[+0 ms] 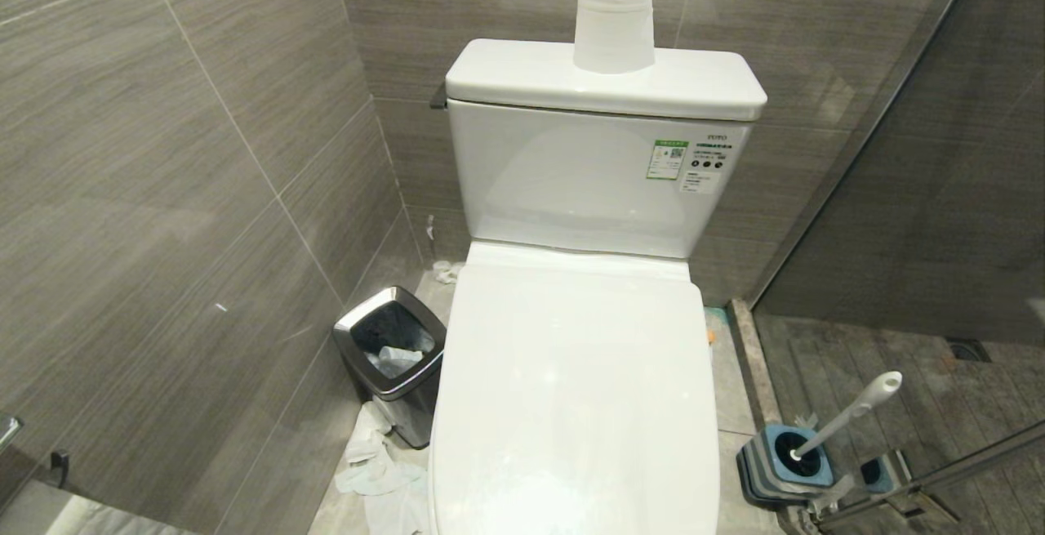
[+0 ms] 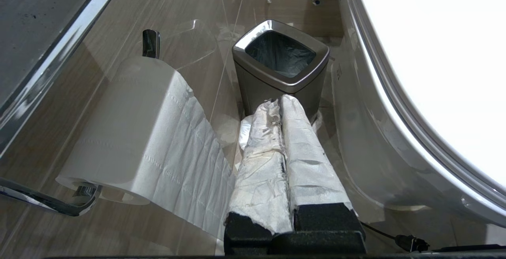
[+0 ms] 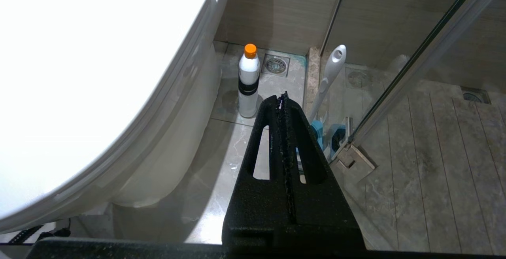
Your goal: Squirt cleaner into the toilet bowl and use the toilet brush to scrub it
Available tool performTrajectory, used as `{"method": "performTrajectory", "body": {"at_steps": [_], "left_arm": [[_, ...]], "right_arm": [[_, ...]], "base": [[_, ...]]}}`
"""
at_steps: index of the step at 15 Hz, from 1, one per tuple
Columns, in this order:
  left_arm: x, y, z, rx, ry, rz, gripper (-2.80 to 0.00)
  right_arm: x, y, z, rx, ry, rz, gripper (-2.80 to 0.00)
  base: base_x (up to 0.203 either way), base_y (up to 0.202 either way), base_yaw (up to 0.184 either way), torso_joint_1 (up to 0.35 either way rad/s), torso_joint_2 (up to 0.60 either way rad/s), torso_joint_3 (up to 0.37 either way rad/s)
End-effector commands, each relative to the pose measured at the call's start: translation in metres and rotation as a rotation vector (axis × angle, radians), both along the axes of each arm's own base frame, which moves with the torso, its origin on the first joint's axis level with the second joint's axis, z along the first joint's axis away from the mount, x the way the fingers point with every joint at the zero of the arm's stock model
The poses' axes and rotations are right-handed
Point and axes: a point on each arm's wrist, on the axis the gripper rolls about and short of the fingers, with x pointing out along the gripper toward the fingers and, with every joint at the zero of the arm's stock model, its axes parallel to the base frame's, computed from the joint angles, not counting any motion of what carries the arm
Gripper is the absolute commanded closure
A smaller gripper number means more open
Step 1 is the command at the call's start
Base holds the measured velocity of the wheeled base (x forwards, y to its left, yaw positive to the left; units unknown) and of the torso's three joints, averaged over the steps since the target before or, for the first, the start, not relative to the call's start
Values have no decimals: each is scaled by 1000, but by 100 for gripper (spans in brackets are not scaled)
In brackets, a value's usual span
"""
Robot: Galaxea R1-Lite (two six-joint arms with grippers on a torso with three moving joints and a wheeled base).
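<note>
The tiled floor (image 1: 735,404) carries everything here. The toilet (image 1: 571,404) stands on it against the back wall, lid down. On the robot's left, just beside the toilet, a steel-rimmed trash bin (image 1: 392,363) stands on the tiles, with crumpled white paper (image 1: 371,465) strewn on the floor in front of it. On the right, the cleaner (image 3: 248,81) stands upright on the tiles near a square floor drain (image 3: 276,65). Nearer, by the glass partition's foot, the toilet brush (image 1: 849,412) leans in its square blue-and-grey holder (image 1: 784,465), which rests on the floor.
</note>
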Motion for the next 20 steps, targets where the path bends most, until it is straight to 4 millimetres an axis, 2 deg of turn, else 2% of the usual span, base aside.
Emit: {"method": "performTrajectory", "body": {"at_steps": [1,20], "left_arm": [[0,0,0,0,3,0,0],[0,0,0,0,3,0,0]], "right_arm": [[0,0,0,0,1,-1,0],[0,0,0,0,1,-1,0]], "base": [[0,0,0,0,0,0],[0,0,0,0,0,0]]}}
